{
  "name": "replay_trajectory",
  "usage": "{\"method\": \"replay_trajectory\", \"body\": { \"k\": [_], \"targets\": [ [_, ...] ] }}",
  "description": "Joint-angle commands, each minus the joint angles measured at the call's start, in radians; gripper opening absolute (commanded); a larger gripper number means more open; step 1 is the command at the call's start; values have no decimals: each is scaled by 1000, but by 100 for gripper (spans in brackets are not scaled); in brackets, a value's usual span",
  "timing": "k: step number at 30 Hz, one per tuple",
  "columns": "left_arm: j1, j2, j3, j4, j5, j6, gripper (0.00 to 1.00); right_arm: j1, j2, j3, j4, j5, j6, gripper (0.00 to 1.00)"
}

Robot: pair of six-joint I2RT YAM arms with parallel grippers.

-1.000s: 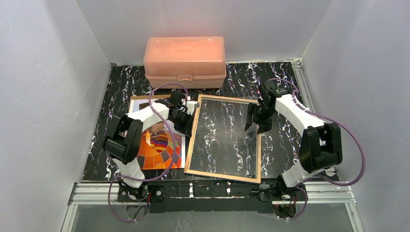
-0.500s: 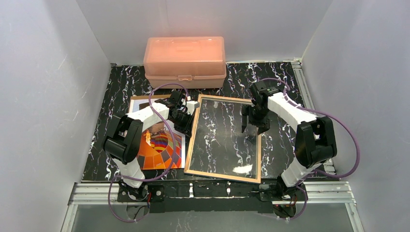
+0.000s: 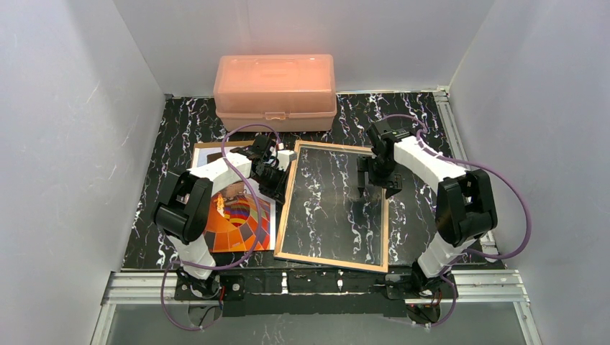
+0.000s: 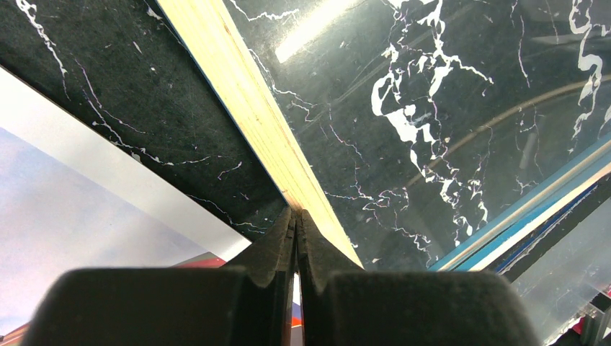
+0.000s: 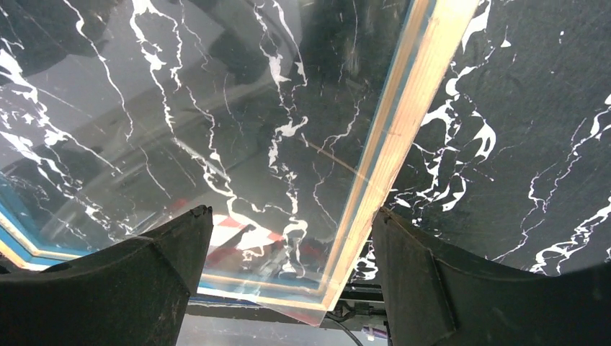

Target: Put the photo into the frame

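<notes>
- My work surface: black marble-patterned table top (image 3: 180, 118) with white veins, closed in by pale wall panels on three sides.
- Far edge, centre: salmon-pink translucent plastic box (image 3: 275, 83), lid shut, standing on the table.
- Left half: glossy rectangular balloon photo (image 3: 234, 226), orange-red chequers, white border, lying face up.
- Centre: thin rectangular picture frame (image 3: 332, 215) with tan wooden edges, just beside the photo's right side. My table's veins show through its pane. I cannot tell whether it rests fully flat.

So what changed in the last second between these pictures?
The right gripper opened wider over the right edge of the wood-edged glass picture frame, jaws spread wide astride it. The shut left gripper at the frame's left edge, the glossy balloon photo and the salmon-pink plastic box stayed put.
</notes>
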Motion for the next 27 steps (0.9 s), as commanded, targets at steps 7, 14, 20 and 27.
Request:
{"method": "replay_trajectory", "body": {
  "k": [7, 14, 20, 27],
  "targets": [
    [5, 1, -39, -18, -73, 36, 0, 8, 31, -5, 45, 32, -7, 95],
    [5, 0, -28, -27, -71, 35, 0, 8, 47, -4, 54, 39, -11, 96],
    [9, -3, -23, -38, -73, 39, 0, 8, 38, -41, 66, 67, -10, 96],
    [14, -5, -21, -41, -76, 41, 0, 8, 46, -108, 115, 46, -5, 95]
  ]
}}
